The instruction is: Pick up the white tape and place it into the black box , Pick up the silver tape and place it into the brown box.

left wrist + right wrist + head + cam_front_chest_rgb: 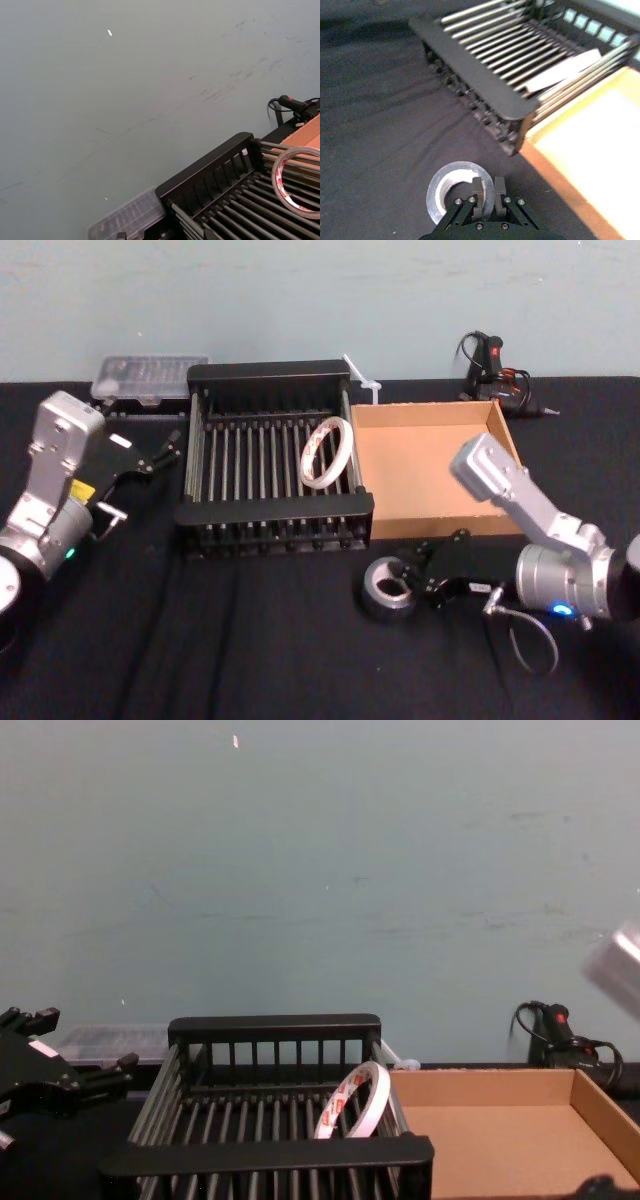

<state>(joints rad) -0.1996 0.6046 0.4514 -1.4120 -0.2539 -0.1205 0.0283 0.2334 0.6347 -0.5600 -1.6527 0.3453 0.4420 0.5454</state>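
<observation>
Low in the head view, right of centre, the right end effector (408, 578) has its fingers nearly closed on the silver tape's (385, 589) wall, the roll held a little above the worktop (250, 640) just below the brown box (430, 468). Left of that, the white tape (327, 452) leans inside the black box (272, 462). Far left, the left end effector (163, 452) rests open.

Black-clothed table (250, 640): black box (275, 510), brown box (430, 465), silver tape (385, 588).
</observation>
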